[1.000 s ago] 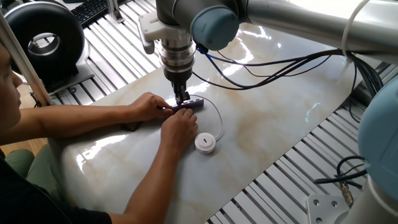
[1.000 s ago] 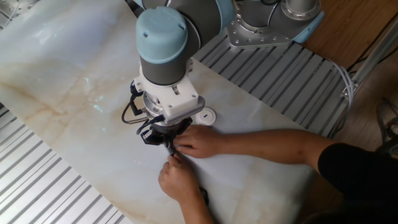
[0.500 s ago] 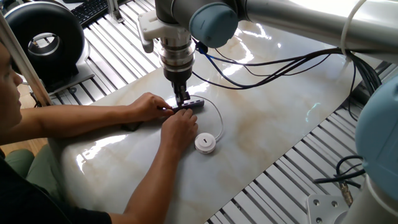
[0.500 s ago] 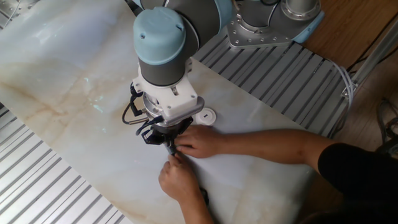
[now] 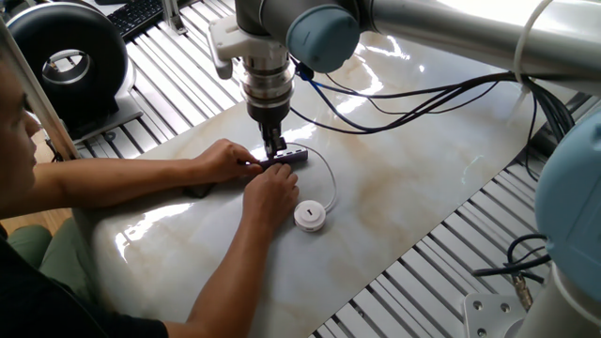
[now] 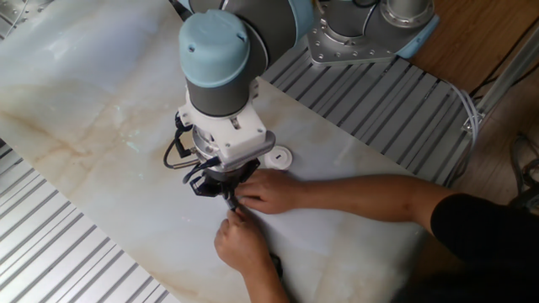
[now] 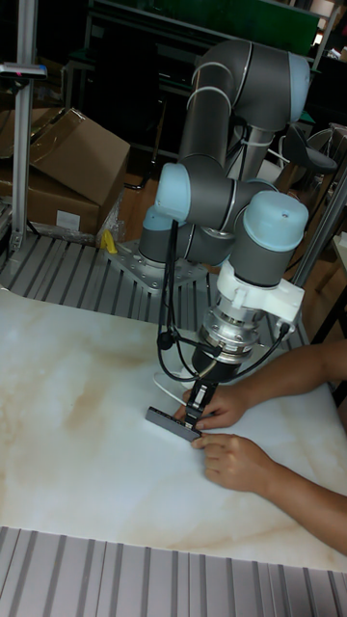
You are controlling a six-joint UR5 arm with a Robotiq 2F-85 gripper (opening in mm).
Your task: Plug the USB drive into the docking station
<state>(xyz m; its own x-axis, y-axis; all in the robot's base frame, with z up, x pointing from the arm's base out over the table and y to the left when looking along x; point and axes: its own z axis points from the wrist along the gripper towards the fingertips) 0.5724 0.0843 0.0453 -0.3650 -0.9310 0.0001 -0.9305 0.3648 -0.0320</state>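
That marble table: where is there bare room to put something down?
The table is bare right of the white puck, under the black cables, and left of the grey bar in the tall view. It is crowded where both hands meet the gripper.

Overhead light is shining bright and even across the bench (image 5: 423, 178). Glare streaks are showing on its glossy marble behind the robot arm (image 5: 310, 33) and near the person's forearm (image 5: 131, 178). Shadows beneath the arm are staying soft. The tall fixed view's background is reading dim. Focus is holding sharp throughout.
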